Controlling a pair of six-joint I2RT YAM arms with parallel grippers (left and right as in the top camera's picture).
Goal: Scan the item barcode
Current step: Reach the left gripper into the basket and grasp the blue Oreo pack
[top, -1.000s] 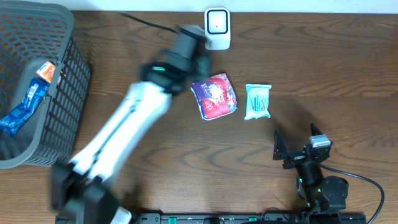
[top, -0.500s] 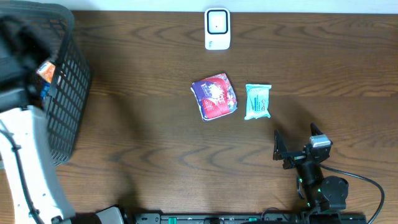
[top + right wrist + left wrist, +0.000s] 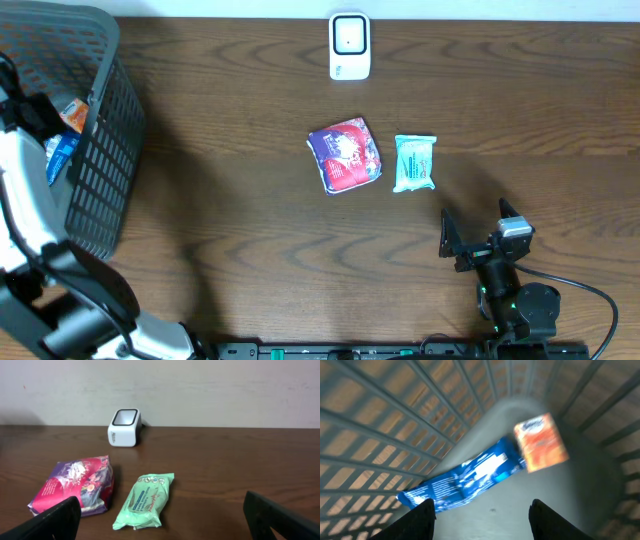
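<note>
Spanning the whole overhead view, the dark wooden table [image 3: 250,240] carries everything. A grey mesh basket [image 3: 105,140] stands far to the left of the white scanner [image 3: 349,46], at the table's edge. The left arm [image 3: 20,200] reaches over that basket, and its pincer [image 3: 482,517] hangs inside it, jaws partly apart with nothing between them. Under it, on the basket floor, lie a long blue wrapper [image 3: 465,477] and an orange pack [image 3: 540,442], blurred in the wrist view and touching at one end. Closer to the robot than the scanner, a purple-and-pink packet [image 3: 344,154] lies flat on the table. A green wipes pack [image 3: 414,163] lies just beside it on the right, a narrow gap between them. The right pincer [image 3: 478,232], closer to the robot again and right of the scanner, stands wide and empty, facing both packs and the scanner.
</note>
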